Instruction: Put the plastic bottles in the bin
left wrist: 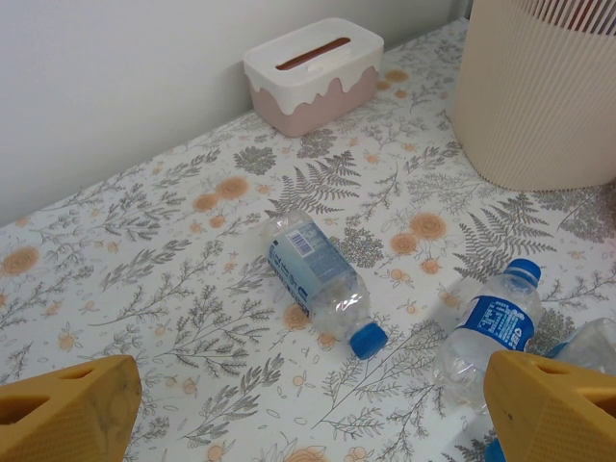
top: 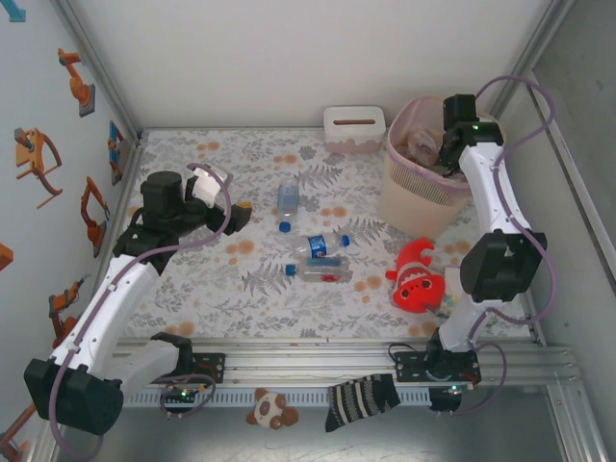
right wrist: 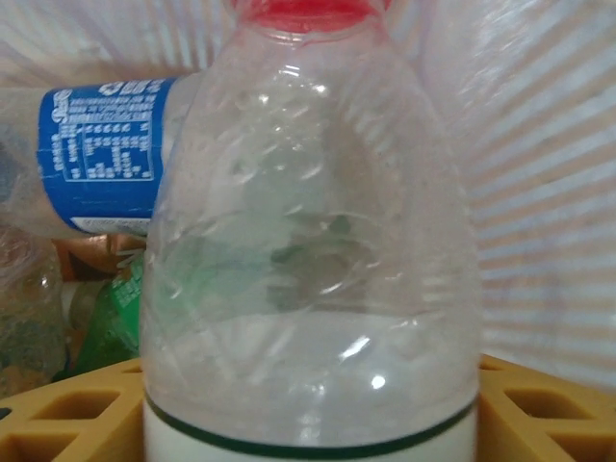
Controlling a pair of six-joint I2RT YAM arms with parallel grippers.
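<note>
Bright, even overhead light fills the top view; shadows on the table are faint. The red-capped clear bottle looks soft, with glare near 6 o'clock. The left pincer blurs at 5 and 7 o'clock.

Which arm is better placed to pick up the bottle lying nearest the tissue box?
Left. The left gripper is open and hovers near that bottle, while the right gripper is at the bin with a red-capped bottle between its fingers.
</note>
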